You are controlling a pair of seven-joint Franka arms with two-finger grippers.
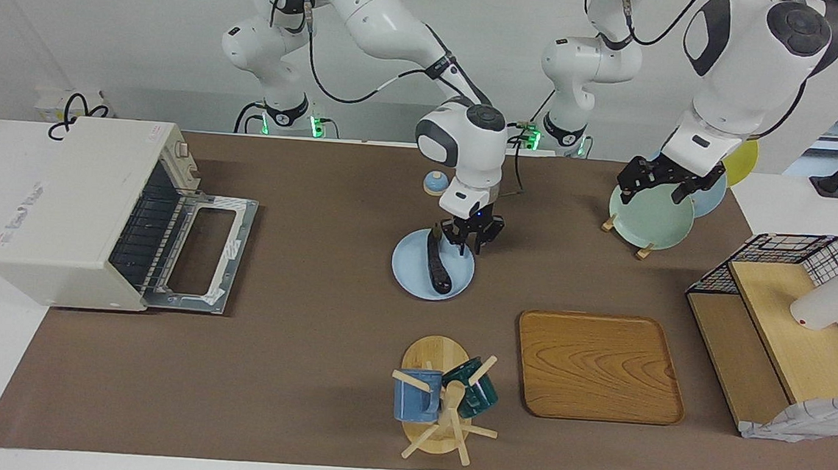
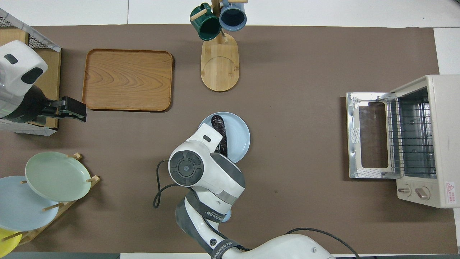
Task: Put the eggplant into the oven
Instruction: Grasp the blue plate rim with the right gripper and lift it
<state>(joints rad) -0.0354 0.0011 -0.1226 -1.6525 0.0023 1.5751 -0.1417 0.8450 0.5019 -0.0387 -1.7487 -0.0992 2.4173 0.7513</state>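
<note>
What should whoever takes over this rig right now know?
Right gripper: open, low over the blue plate beside the eggplant, holding nothing.
Left gripper: holds nothing, waiting high beside the wooden shelf.
Eggplant lies on the plate, mid-table. Oven sits at the right arm's end, door down, rack bare.
Done: door open. Left: grip the eggplant, carry it over, set it on the rack.
</note>
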